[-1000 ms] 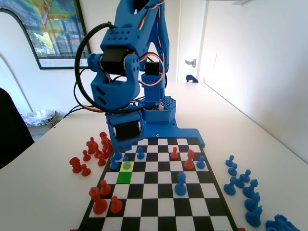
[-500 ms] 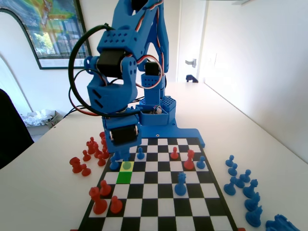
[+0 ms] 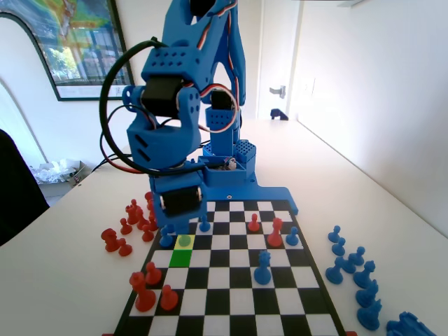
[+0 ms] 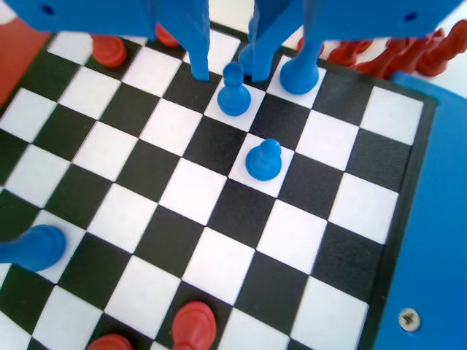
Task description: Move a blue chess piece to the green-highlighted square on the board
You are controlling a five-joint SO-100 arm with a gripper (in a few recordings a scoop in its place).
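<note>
My claw [image 4: 228, 71] has dipped lower over the last second, jaws spread either side of the blue pawn [image 4: 233, 93] on the yellow square [image 3: 184, 241], so the green square [image 3: 180, 257] waits empty.

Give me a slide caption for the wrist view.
Open tool poised over a blue pawn on the board, a second blue pawn one square diagonally nearer the camera.
</note>
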